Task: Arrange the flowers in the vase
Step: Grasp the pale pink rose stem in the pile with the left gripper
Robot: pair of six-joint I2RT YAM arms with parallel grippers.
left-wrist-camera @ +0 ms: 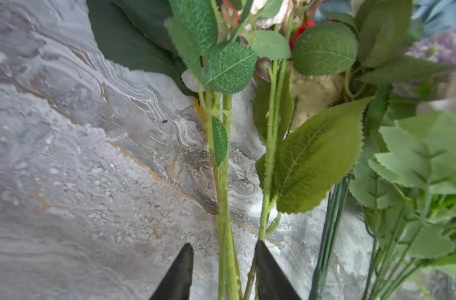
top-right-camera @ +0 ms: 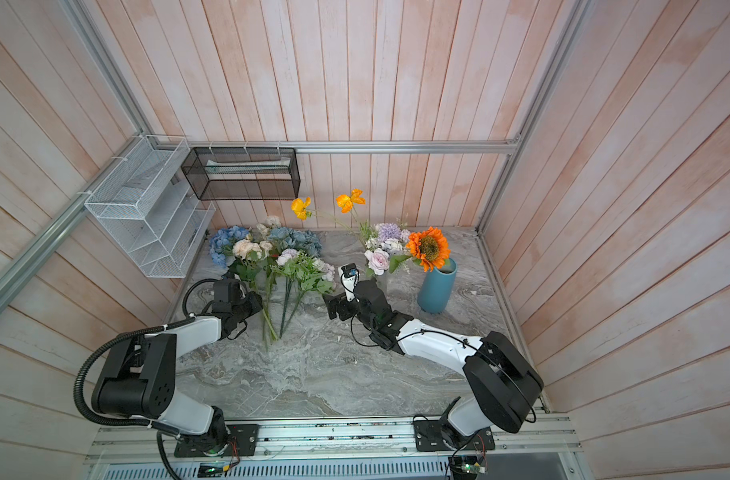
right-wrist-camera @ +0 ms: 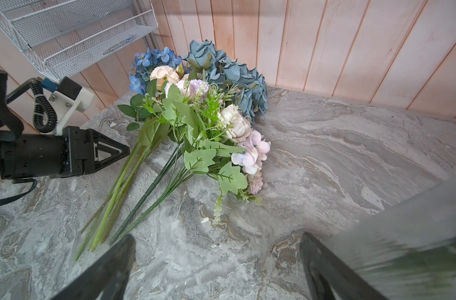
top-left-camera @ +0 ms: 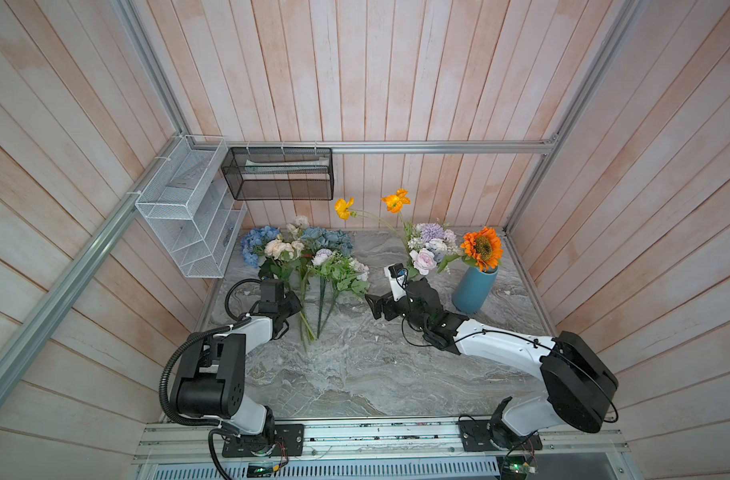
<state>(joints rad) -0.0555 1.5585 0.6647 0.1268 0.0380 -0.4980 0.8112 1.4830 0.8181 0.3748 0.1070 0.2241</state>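
A heap of flowers [top-left-camera: 309, 257] [top-right-camera: 271, 257] [right-wrist-camera: 201, 117] lies at the back left of the marble table: blue hydrangeas, cream and lilac roses, green stems toward the front. My left gripper [left-wrist-camera: 223, 246] [right-wrist-camera: 127, 151] straddles two light-green stems [left-wrist-camera: 225, 197]. One fingertip [left-wrist-camera: 260, 249] touches a stem and the other stands clear, so the gripper is open. The blue vase [top-left-camera: 473, 291] [top-right-camera: 436, 286] at the back right is empty; an orange sunflower [top-left-camera: 483, 248] leans in front of its mouth. Beside it stand orange poppies [top-left-camera: 395, 200] and lilac and pink blooms [top-left-camera: 427, 249]. My right gripper [top-left-camera: 373, 305] [right-wrist-camera: 217, 237] hangs open over bare table, holding nothing.
A white wire rack [top-left-camera: 188, 216] and a black mesh basket [top-left-camera: 278, 174] hang on the back-left wall. Wooden walls and an aluminium frame close the table on three sides. A blurred grey shape [right-wrist-camera: 403, 233] fills the edge of the right wrist view.
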